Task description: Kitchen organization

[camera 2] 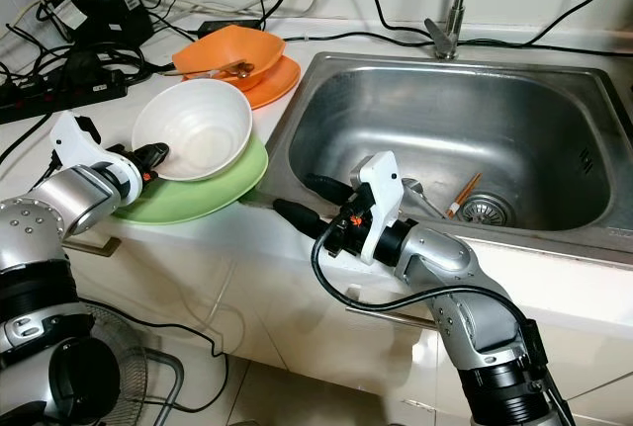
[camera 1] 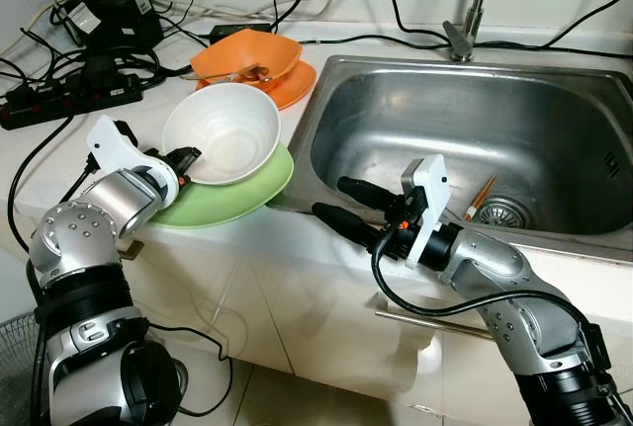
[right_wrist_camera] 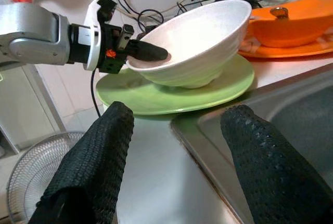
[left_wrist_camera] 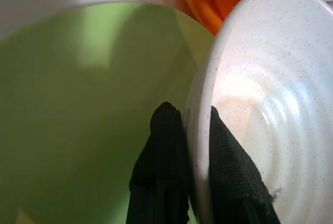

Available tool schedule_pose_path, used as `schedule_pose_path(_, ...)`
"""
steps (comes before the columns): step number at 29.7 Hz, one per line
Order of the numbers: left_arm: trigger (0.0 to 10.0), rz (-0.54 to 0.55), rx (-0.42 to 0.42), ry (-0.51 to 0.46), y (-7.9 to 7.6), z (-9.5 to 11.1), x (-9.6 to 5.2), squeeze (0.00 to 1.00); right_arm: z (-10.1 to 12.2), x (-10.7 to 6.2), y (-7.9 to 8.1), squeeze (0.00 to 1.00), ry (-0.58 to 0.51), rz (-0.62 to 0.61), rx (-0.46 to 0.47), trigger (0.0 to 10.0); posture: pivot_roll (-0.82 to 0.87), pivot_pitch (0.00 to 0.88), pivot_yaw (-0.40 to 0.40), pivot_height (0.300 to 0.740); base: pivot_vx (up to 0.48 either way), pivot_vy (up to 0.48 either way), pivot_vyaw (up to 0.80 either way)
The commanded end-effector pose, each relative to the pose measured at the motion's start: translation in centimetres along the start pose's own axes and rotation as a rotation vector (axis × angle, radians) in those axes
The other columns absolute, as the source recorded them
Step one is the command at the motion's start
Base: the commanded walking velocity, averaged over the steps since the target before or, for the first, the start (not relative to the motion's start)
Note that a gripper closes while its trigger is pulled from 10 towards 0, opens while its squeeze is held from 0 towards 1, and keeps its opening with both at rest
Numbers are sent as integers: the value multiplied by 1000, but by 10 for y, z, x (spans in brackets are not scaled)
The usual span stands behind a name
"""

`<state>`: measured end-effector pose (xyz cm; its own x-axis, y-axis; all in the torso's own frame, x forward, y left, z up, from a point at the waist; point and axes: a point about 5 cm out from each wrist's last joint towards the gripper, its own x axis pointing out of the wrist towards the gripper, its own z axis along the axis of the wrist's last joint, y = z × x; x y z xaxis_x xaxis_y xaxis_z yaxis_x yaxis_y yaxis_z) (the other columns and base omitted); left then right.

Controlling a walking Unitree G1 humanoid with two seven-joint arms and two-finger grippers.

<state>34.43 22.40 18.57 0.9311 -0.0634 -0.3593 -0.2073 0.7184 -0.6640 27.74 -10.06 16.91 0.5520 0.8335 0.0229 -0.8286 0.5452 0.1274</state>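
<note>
Nearest us, the right gripper (camera 1: 334, 198) hangs over the front lip of the stainless steel sink (camera 1: 554, 120), its two black fingers spread wide and empty — parked there, by the look of it, aimed toward the dishes so it can take over or steady something. Across at the counter edge, the left gripper (camera 1: 190, 156) has pinched the near rim of the speckled white ceramic bowl (camera 1: 223, 129), one finger inside, one outside (the left wrist view shows the rim squeezed tight between them). That grip tips the bowl up off the round pale-green plate (camera 1: 252, 192) — it's tilted, far side raised, gripped side low. Likely a lift to restack. Beyond, an orange bowl (camera 1: 247, 55) sits on an orange plate (camera 1: 292, 85), and chopsticks (camera 1: 479, 198) lie by the sink's drain.
</note>
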Motion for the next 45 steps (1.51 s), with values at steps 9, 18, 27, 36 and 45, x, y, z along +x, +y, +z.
schedule_pose_path(9, 0, -148, 163, -108, -18, -7, -8, 0, 6, 4, -2, 0, -23, -3, -12, 10000, -47, 26, 123, 740, 0, 0, 0)
schedule_pose_path(18, 0, -295, 311, -227, -34, -21, -16, 0, 6, 8, -15, 0, -5, -115, 12, 10000, -50, 27, 118, 740, 0, 0, 0)
schedule_pose_path(27, 0, -437, 432, -301, -55, -34, -23, 0, 14, 13, -36, 0, -70, -260, 161, 10000, -51, 27, 112, 740, 0, 0, 0)
schedule_pose_path(36, 0, -495, 481, -289, -60, -51, -21, 0, 19, 19, -37, 0, -92, -262, 207, 10000, -53, 28, 111, 740, 0, 0, 0)
schedule_pose_path(45, 0, -515, 518, -281, -62, -59, -20, 0, 26, 19, -36, 0, -141, -225, 327, 10000, -55, 33, 111, 740, 0, 0, 0)
